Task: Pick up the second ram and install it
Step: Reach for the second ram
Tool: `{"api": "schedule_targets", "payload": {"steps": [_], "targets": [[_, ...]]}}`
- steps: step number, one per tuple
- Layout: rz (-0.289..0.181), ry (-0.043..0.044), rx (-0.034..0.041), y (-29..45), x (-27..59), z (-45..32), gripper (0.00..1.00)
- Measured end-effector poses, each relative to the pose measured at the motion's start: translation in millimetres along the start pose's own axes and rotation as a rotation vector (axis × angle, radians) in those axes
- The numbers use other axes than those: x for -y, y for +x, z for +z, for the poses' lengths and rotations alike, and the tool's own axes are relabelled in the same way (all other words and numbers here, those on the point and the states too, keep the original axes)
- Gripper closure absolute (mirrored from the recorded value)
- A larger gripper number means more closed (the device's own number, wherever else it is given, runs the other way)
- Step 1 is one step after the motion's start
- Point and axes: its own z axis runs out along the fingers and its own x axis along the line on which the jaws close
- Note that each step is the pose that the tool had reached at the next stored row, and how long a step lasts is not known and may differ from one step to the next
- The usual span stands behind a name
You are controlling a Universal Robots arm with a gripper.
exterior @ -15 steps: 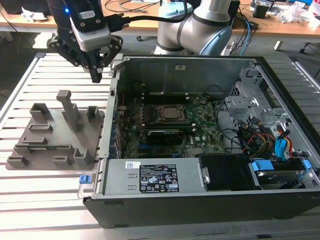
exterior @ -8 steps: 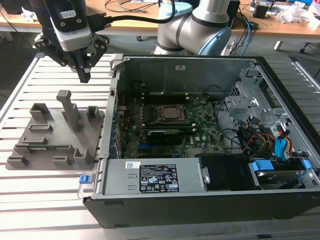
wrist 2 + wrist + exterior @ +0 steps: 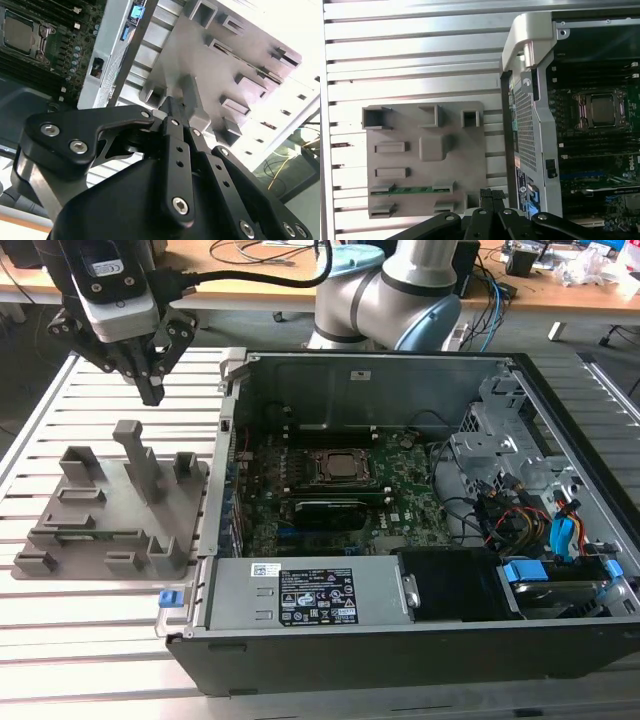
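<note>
- Black tool [image 3: 492, 194], fingers pressed together and empty, hovers above the grey fixture plate [image 3: 427, 150].
- Held in that plate's slotted blocks, the second ram [image 3: 412, 189] sits untouched.

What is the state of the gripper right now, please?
Gripper: closed, holding nothing; the second ram lies on the grey fixture plate.

Gripper [image 3: 151, 392], fingers together, hangs in open air over the fixture plate [image 3: 105, 512]. Tall upright post [image 3: 140, 462] rises close below it, the highest obstacle there. Low blocks cover both ends of the second ram [image 3: 412, 189]; its middle lies open from above. Case wall [image 3: 224, 440] stands just beside the plate, on the exterior view's right
</note>
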Motion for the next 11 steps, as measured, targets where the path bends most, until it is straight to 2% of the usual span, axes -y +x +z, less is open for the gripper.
{"api": "schedule_targets", "payload": {"steps": [5, 11], "targets": [[0.000, 0.0000, 0.0001, 16.5, 1.3, -0.3, 0.89], [0.000, -0.0001, 0.0001, 26.6, 2.0, -0.5, 0.89]]}}
